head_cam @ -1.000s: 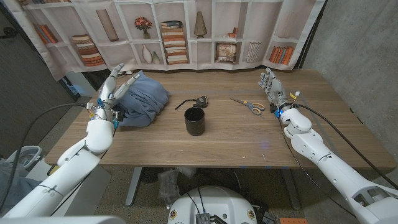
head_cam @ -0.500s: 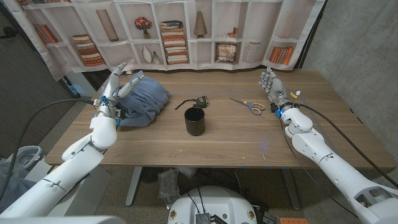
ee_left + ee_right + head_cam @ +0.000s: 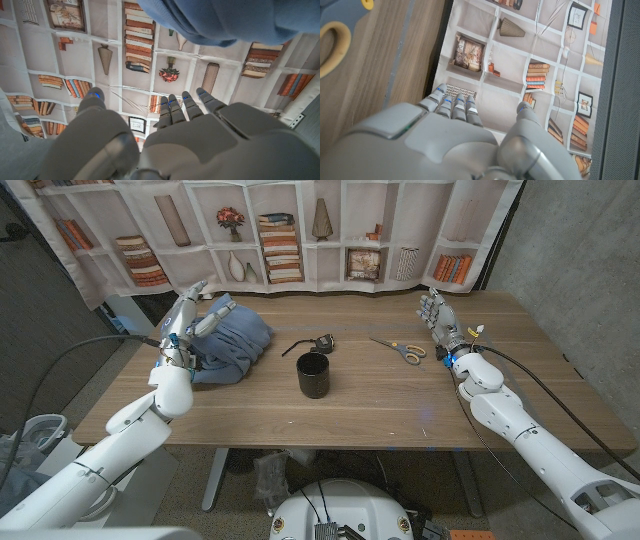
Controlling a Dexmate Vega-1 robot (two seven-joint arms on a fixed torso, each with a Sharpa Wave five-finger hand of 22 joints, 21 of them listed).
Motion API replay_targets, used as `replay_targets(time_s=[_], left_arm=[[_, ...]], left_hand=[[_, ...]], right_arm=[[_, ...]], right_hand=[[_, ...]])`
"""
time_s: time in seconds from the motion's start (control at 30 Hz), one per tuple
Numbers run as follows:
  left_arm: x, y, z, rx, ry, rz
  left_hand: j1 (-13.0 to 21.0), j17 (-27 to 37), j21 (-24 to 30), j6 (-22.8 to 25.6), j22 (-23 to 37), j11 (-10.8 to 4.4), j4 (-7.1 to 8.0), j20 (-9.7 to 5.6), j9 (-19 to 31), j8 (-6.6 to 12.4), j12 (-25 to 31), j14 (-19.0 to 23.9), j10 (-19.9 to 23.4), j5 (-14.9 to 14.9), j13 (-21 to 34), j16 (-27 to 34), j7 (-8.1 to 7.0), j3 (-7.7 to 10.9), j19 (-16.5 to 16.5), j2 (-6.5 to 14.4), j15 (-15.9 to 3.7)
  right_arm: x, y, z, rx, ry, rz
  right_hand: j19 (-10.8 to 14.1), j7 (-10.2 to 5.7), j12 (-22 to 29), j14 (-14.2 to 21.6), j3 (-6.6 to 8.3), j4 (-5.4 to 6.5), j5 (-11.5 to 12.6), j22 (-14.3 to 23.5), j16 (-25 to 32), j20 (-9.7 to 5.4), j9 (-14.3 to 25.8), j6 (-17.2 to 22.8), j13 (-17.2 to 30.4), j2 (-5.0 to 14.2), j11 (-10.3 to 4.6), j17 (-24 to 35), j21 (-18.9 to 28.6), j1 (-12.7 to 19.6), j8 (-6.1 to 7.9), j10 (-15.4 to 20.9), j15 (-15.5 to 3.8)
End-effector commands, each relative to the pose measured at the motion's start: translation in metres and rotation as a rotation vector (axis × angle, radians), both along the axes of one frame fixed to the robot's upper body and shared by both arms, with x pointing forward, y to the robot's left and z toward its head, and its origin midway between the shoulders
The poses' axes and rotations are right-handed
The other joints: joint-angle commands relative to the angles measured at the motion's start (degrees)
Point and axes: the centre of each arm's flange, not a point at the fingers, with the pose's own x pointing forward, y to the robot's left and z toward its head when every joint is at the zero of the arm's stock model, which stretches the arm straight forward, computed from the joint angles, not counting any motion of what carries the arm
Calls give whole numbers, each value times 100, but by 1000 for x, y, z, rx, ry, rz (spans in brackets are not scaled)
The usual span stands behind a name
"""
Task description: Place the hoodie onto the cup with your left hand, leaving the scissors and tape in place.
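We find the hoodie (image 3: 228, 338) bunched at the table's (image 3: 380, 405) left, left hand (image 3: 186, 326) beside it, fingers apart, holding nothing. Right hand (image 3: 436, 316) likewise spread. We judge dragged cloth could topple the cup (image 3: 312, 374) or shift the tape (image 3: 322, 341) and scissors (image 3: 403, 350).

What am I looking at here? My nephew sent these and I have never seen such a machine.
It is a robot with two white arms, standing at a wooden table. The wide picture comes from a camera on its head. The other two come from cameras on its wrists, looking along the palms of its hands. On the table lie a crumpled blue hoodie, a black cup, a small dark tape dispenser and scissors. The left hand is open at the hoodie's edge, holding nothing. The right hand is open beside the scissors.
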Motion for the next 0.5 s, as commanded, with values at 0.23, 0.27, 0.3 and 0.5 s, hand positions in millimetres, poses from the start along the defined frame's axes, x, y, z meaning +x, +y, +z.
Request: replay_targets(time_s=[0.23, 0.27, 0.3, 0.5], left_arm=[[1, -1, -2, 58, 28, 88], [2, 0, -2, 63, 30, 95], [2, 0, -2, 67, 34, 106], [5, -2, 1, 106, 35, 147]], left_hand=[[87, 30, 18, 78, 34, -25, -59, -107, 10, 27, 21, 56, 49, 75, 32, 16, -20, -6, 81, 5, -126], [90, 30, 15, 69, 34, -20, -60, -97, 11, 22, 16, 51, 40, 79, 32, 13, -29, -9, 77, 6, -123], [93, 30, 16, 61, 34, -18, -61, -102, 11, 18, 16, 48, 44, 82, 32, 11, -40, -10, 82, 7, -127], [118, 32, 37, 55, 33, -109, -71, -131, 12, 3, 12, 54, 60, 107, 33, 4, -81, -33, 160, 6, -167]], right_arm=[[1, -1, 4, -1, 1, -2], [1, 0, 4, -5, 0, -2], [1, 0, 4, -4, 1, -3], [0, 0, 3, 1, 1, -5]], right_hand=[[37, -22, 30, 46, -23, 0, -6, 10, 13, 16, 13, 39, 10, 57, 6, 15, -51, 4, -2, 45, -3], [40, -22, 30, 48, -23, -1, -6, 10, 13, 16, 13, 39, 10, 57, 11, 15, -51, 4, -2, 45, -7], [43, -23, 31, 49, -23, -1, -6, 10, 13, 18, 13, 32, 10, 58, 11, 15, -52, 4, -5, 50, -4], [51, -29, 34, 53, -25, -2, -7, 10, 14, 18, 13, 20, 11, 60, 11, 15, -61, 4, -9, 59, -5]])
